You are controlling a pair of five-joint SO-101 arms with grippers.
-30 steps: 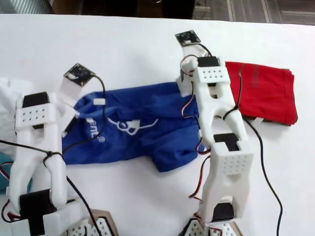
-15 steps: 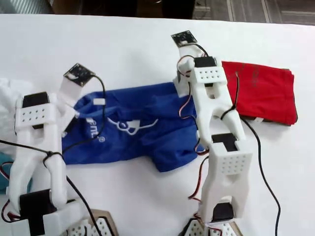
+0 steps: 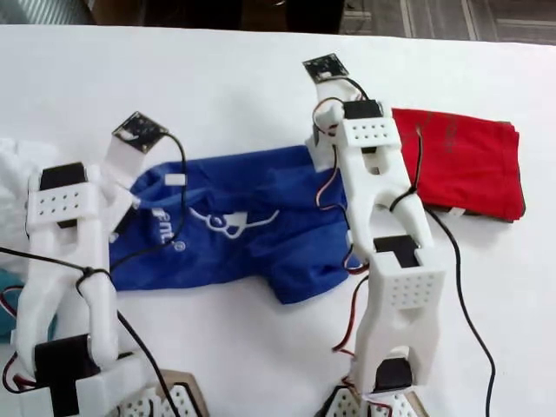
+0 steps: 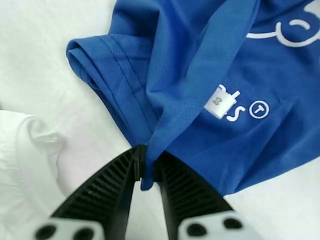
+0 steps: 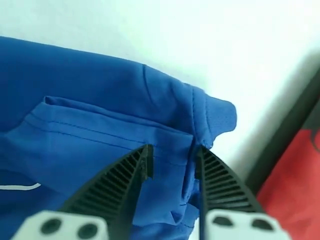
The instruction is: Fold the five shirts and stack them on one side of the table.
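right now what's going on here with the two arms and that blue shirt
Both arms are working on the blue shirt, which lies loosely spread on the white table. The left gripper is shut on a pinch of fabric at one end, beside a white garment. The right gripper is open at the other end, straddling a hemmed edge. A red shirt lies folded near the right arm.

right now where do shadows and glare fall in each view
High view: soft even light, white table bright without hard glare, faint shadow along the near edge of the blue shirt. Left wrist view: fingers dark, folds of the white shirt softly shaded. Right wrist view: table beyond the blue shirt is the brightest patch, thin shadows along the hem folds.
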